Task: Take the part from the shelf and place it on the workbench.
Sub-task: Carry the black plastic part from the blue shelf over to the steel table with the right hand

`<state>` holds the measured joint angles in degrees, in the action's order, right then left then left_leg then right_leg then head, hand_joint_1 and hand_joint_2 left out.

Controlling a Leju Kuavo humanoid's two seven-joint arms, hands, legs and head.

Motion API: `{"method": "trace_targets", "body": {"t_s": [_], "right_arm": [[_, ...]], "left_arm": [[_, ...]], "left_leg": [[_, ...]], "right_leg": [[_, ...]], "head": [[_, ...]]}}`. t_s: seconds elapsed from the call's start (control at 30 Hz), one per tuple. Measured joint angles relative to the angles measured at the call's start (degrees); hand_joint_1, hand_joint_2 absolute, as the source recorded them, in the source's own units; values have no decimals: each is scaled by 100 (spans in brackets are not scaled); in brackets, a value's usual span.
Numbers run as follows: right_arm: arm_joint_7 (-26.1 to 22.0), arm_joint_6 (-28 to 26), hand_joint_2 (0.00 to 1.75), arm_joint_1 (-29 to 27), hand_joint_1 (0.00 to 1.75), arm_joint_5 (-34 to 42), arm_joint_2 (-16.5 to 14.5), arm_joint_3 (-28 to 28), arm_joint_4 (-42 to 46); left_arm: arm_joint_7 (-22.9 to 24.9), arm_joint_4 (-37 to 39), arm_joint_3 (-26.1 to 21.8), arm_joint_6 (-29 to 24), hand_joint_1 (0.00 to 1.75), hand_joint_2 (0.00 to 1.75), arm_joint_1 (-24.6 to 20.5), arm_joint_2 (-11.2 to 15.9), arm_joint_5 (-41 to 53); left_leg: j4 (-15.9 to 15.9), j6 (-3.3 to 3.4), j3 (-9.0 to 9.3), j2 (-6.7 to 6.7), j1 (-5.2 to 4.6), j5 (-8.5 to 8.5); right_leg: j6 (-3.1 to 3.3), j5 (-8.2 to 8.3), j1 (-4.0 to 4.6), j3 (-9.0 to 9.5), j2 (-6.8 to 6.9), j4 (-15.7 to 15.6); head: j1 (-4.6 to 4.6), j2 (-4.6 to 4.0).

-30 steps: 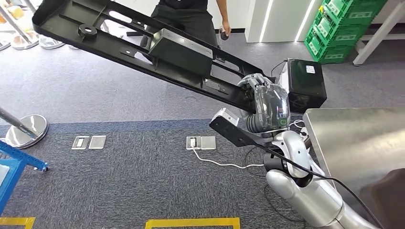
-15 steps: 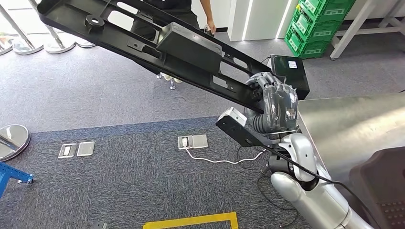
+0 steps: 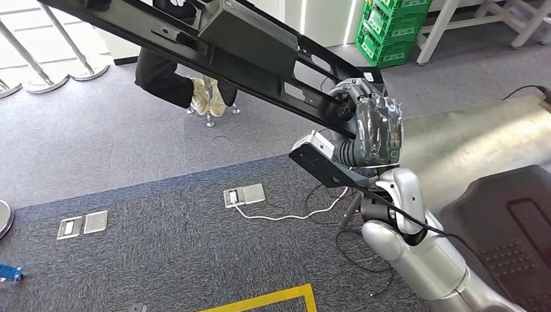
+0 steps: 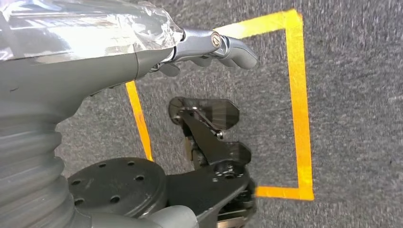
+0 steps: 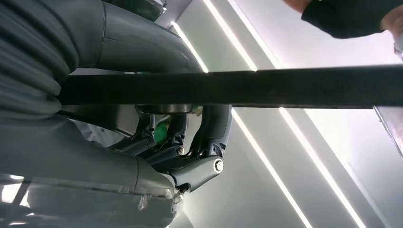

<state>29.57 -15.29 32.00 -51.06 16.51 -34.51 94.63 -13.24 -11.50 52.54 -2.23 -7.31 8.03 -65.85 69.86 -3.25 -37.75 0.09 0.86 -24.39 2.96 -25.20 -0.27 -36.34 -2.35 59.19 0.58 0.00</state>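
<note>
Right hand [image 3: 371,127] clamped on the near end of the long black part [image 3: 247,55], fingers wrapped around its edge. Part held in the air, running up and away from that hand toward the far left, tilted, well above the carpet [image 3: 162,247]. Boxy black block [image 3: 250,36] sitting on the part partway along from the hand. Right wrist view: dark fingers [image 5: 209,128] hooked around the part's rail [image 5: 237,88], which crosses the frame as one straight dark bar.

Bench [image 3: 468,149], bare steel top, just beside the right hand on its outer side; part not on it. Black moulded piece [image 3: 513,227] lying on the bench nearer the robot than the hand.

Left hand [image 4: 209,47] hanging over the carpet, holding nothing, fingers loosely extended and slightly curled. Yellow floor tape [image 4: 297,95] under and beyond its fingertips.

Beyond the right hand: green crates [image 3: 390,29] stacked on the floor. Person's legs and shoes [image 3: 208,97] under the raised part. Floor socket plate [image 3: 243,195] with white cable [image 3: 286,214] on the carpet below the hand.
</note>
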Motion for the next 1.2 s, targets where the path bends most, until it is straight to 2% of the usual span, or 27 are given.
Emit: {"method": "trace_targets", "body": {"t_s": [0.07,0.1,0.13,0.2,0.23,0.3,0.37,0.4,0.43,0.47,0.53,0.6,0.63,0.7,0.77,0.8,0.87,0.9,0.93,0.97,1.0,1.03,1.1,1.17,1.2], "right_arm": [[-14,-37,175,57,175,10,-30,-2,-13],[-20,-51,175,86,175,16,-45,-4,-19],[-25,-62,175,108,175,23,-57,-5,-26],[-28,-72,175,127,175,47,-70,-10,-41],[-29,-77,175,136,175,59,-72,-12,-49],[-34,-88,175,169,175,78,-73,-20,-67],[-40,-100,175,192,175,93,-77,-42,-89],[-38,-104,175,193,175,101,-78,-56,-102],[-34,-107,175,192,175,109,-79,-71,-116],[-28,-108,175,194,175,117,-78,-82,-127],[-20,-108,175,208,175,127,-78,-94,-138],[-20,-109,175,239,175,137,-83,-102,-140],[-20,-110,175,252,175,144,-87,-105,-141],[-14,-113,175,262,175,157,-94,-110,-144],[-7,-115,175,271,175,162,-97,-112,-147],[-5,-116,175,277,175,162,-102,-113,-147],[-4,-117,175,286,175,162,-108,-116,-149],[-3,-117,175,286,175,163,-110,-119,-151],[-2,-117,175,285,175,164,-110,-124,-156],[-1,-117,175,285,175,165,-110,-130,-160],[0,-117,175,286,175,166,-110,-137,-163],[0,-117,175,286,175,166,-110,-144,-166],[1,-117,175,292,175,166,-111,-157,-168],[1,-117,175,299,175,169,-114,-173,-173],[1,-117,175,301,175,170,-115,-180,-175]], "left_arm": [[0,0,0,0,0,175,3,2,0],[0,0,1,0,0,175,6,3,0],[0,0,1,0,0,175,9,3,0],[0,-1,2,0,0,175,4,3,2],[0,-2,2,0,0,175,-5,2,3],[0,-2,3,0,0,175,-24,1,7],[1,-2,4,0,0,175,-28,1,16],[2,-2,4,0,0,175,-27,1,25],[5,-2,4,0,0,175,-28,1,34],[8,-2,4,0,0,175,-30,1,43],[13,-2,5,0,0,175,-38,1,54],[13,-2,7,0,0,175,-47,1,62],[14,-2,7,0,0,175,-50,1,67],[18,-2,10,1,0,175,-59,1,81],[19,-2,17,2,0,175,-67,1,96],[20,-2,22,3,0,175,-69,1,100],[28,-2,31,4,0,175,-62,1,103],[33,-2,35,4,0,175,-55,1,104],[37,-2,39,4,0,175,-48,1,104],[38,-2,42,4,0,175,-45,1,104],[38,-2,43,4,0,175,-46,2,105],[39,-2,44,4,0,175,-48,3,105],[39,-2,45,4,0,175,-53,5,107],[38,-2,47,5,0,175,-56,5,107],[38,-2,48,6,0,175,-61,5,107]], "left_leg": [[-741,29,312,-169,26,321],[-954,47,389,-236,29,389],[-1040,74,410,-268,22,395],[-1078,145,408,-192,10,427],[-1103,188,412,-151,13,449],[-1151,264,418,-64,18,488],[-1152,297,409,16,-10,492],[-1150,301,406,59,-22,492],[-1147,304,404,100,-32,490],[-1143,303,405,140,-39,486],[-1132,291,416,213,-48,469],[-1111,252,418,277,-65,446],[-1107,227,418,308,-72,439],[-1099,166,431,373,-78,433],[-901,101,375,312,-69,314],[-648,73,277,230,-63,164],[77,35,-50,70,-42,-229],[394,22,-202,45,-33,-356],[555,14,-287,38,-25,-375],[506,10,-274,36,-17,-282],[235,10,-156,22,-5,-88],[-171,10,21,-26,12,140],[-862,30,309,-195,37,416],[-1054,81,367,-271,24,435],[-1071,119,368,-231,22,449]], "right_leg": [[-31,9,6,-18,-93,21],[-60,21,6,-38,-134,30],[-94,36,2,-59,-173,31],[-171,60,-15,-86,-231,20],[-202,29,-16,-109,-190,56],[-248,-208,-12,-278,-6,429],[-276,-560,-22,-605,149,1172],[-285,-660,-30,-740,173,1479],[-288,-661,-35,-787,184,1603],[-283,-561,-36,-720,198,1495],[-245,-238,-20,-330,306,750],[-178,-73,31,-30,425,136],[-148,-75,56,12,442,28],[-87,-63,74,18,355,-2],[-26,-32,53,49,292,-58],[0,-17,34,67,264,-85],[24,-12,25,73,190,-91],[27,-12,27,70,143,-86],[27,-13,27,67,92,-77],[26,-15,25,65,41,-67],[21,-18,20,66,-12,-53],[11,-25,14,65,-64,-39],[-33,-35,18,36,-163,0],[-99,-17,9,-7,-245,10],[-139,-2,-2,-21,-281,0]], "head": [[-14,0],[-9,0],[-3,0],[18,0],[32,0],[107,0],[192,0],[220,0],[241,0],[264,0],[315,0],[353,0],[357,0],[354,0],[348,0],[333,0],[293,0],[280,0],[270,0],[260,0],[247,0],[233,0],[206,0],[201,0],[205,0]]}}
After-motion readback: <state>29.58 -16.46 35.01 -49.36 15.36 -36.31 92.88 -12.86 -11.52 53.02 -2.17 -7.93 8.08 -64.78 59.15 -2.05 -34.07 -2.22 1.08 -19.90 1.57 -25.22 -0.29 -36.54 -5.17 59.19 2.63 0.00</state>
